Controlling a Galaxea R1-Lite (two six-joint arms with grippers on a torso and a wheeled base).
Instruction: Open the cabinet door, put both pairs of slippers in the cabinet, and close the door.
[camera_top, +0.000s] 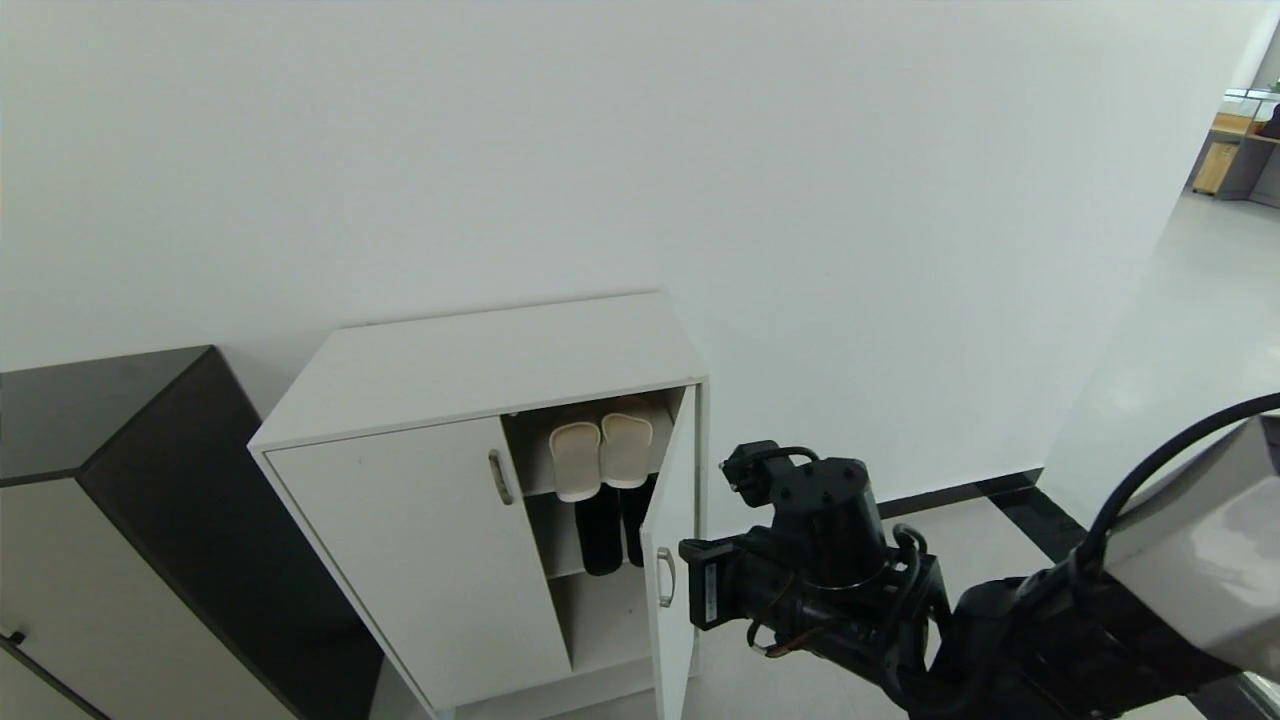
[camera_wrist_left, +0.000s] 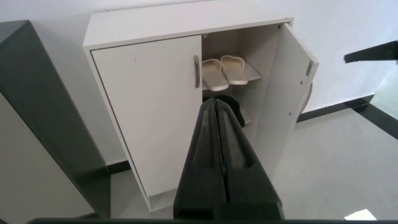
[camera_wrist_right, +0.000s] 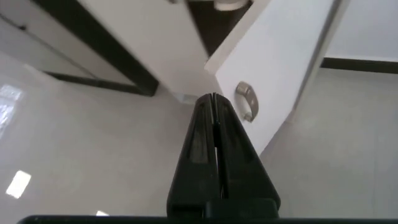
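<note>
In the cabinet (camera_top: 420, 560), white slippers (camera_top: 600, 452) lie on the upper shelf (camera_wrist_left: 254, 77) (black slippers (camera_top: 600, 535) below).

Cabinet (camera_top: 470, 365) stands against the wall (camera_top: 700, 150), with a second cabinet (camera_top: 120, 520) just beside it on the left. Left door (camera_top: 420, 560) is closed; right door (camera_top: 672, 560) stands open, swung out to the front. Inside, the upper pair (camera_top: 600, 455) lies on the top shelf, the lower pair (camera_top: 612, 530) on the shelf directly beneath. Right gripper (camera_wrist_right: 214, 102) sits before the right door, near its handle (camera_wrist_right: 247, 99)
</note>
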